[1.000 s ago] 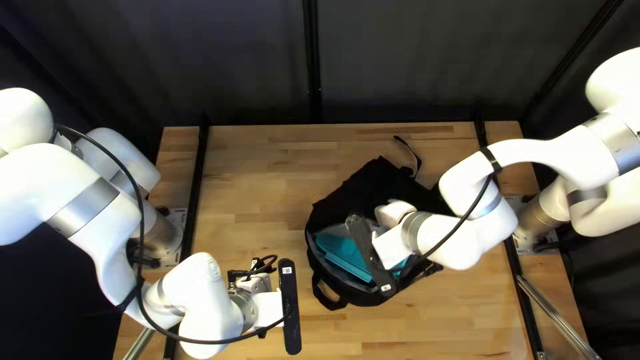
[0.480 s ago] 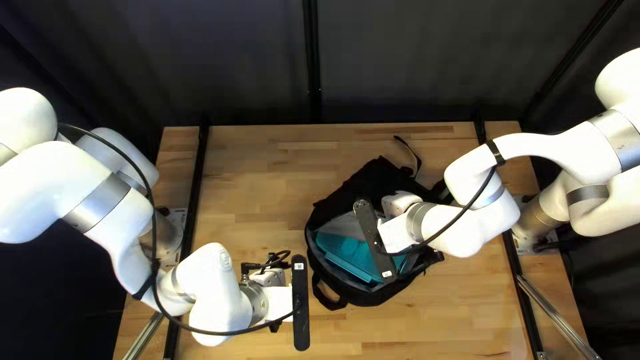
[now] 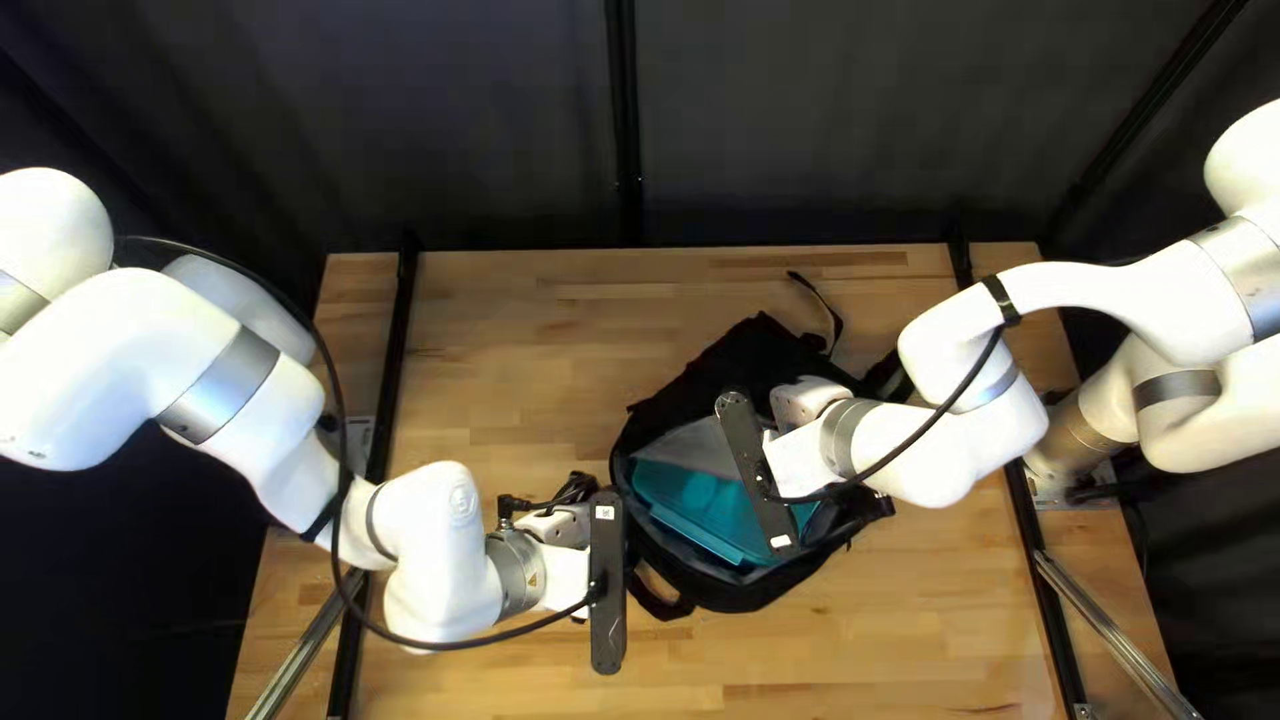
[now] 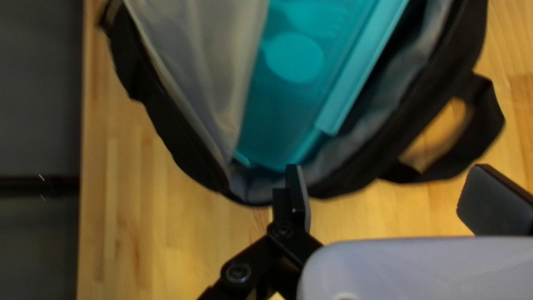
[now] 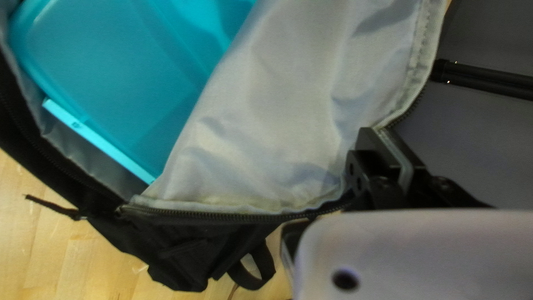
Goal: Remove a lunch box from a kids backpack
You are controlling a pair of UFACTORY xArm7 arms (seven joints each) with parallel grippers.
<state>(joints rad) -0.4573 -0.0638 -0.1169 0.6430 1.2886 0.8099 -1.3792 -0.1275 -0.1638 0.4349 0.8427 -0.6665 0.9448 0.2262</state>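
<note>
Smooth teal lunch box (image 3: 707, 504), squared-off, inside the black cloth backpack (image 3: 734, 358). In the top left view, at its two o'clock, the right gripper (image 3: 758, 470) pinches the grey-lined flap (image 5: 266, 122); at eight, the left gripper (image 3: 607, 583) gapes over grained wood table (image 3: 494, 360).

One backpack (image 3: 747, 363); one lunch box (image 3: 707, 504); two robot arms (image 3: 960, 454).

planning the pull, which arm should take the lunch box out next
Left, probably: the left gripper is open, facing the lunch box; the right gripper grips the backpack's edge.
</note>
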